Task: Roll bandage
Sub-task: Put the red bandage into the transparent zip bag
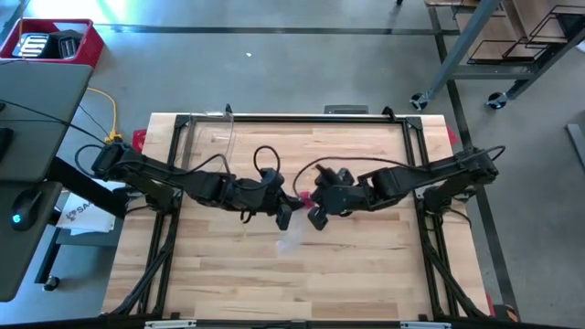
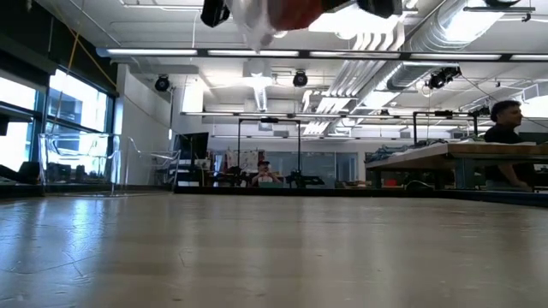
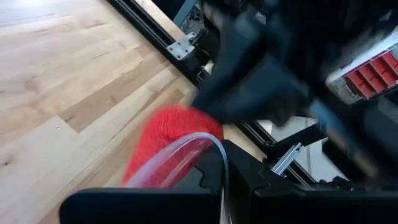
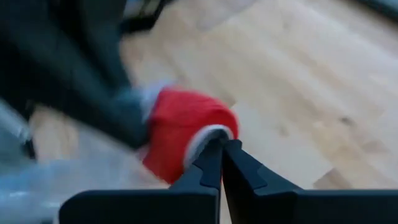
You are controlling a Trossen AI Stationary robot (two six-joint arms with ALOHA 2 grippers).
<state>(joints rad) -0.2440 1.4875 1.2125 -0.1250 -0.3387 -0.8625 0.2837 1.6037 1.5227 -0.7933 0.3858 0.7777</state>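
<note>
Red bandage (image 4: 186,134) roll, soft n light so prob squashy, best pinched at its edge, held mid-air above table (image 1: 366,274) centre inside clear bag (image 3: 180,158), w/ left gripper (image 3: 222,180) closed on bag and right gripper (image 4: 222,152) closed on roll's edge.

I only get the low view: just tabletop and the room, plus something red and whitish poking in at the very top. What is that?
Observer: It's a rolled red bandage, partly inside a clear plastic bag, held in the air over the middle of the table.
Operator: Held by what?
Observer: By both arms, which meet there. The left gripper is shut on the bag, and the right gripper is pinched shut at the bandage's edge.
</note>
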